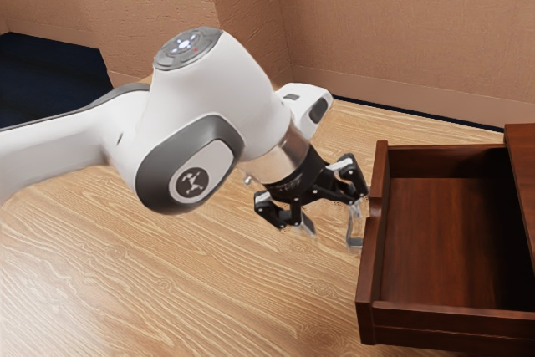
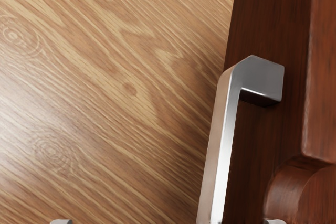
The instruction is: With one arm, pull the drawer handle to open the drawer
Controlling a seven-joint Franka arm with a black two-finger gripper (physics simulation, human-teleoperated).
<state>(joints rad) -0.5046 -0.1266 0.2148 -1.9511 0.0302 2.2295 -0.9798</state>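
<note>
Gripper: your black two-finger gripper (image 1: 330,211) is spread wide at the drawer's front and has hold of nothing.
Handle: the silver bar handle (image 1: 356,225) (image 2: 223,145) is fixed to the drawer front (image 1: 368,290) (image 2: 262,35). Its bar stands off the wood on a short bent leg.
Handle and fingers: in the wrist view the bar runs between your two fingertips (image 2: 60,222). It is nearer the one on the drawer side and well apart from the other.
Contact: you cannot tell from either view whether a finger touches the bar. Both fingers are certainly not pressed on it.
Drawer: the dark reddish-brown wooden drawer (image 1: 443,232) stands well out of its cabinet, toward the exterior view's left. Its floor and inner walls are open to view.
Cabinet: the cabinet (image 1: 520,165) is of the same dark wood and sits at the exterior view's right edge, behind the drawer.
Arm: your white arm (image 1: 209,123) comes in from the exterior view's left. It is bent over the table with the hand angled down toward the drawer front.
Table: the table (image 1: 150,290) (image 2: 94,77) is light wood with a strong grain, and the drawer unit sits on it.
Room: tan walls (image 1: 401,14) stand behind the table.
</note>
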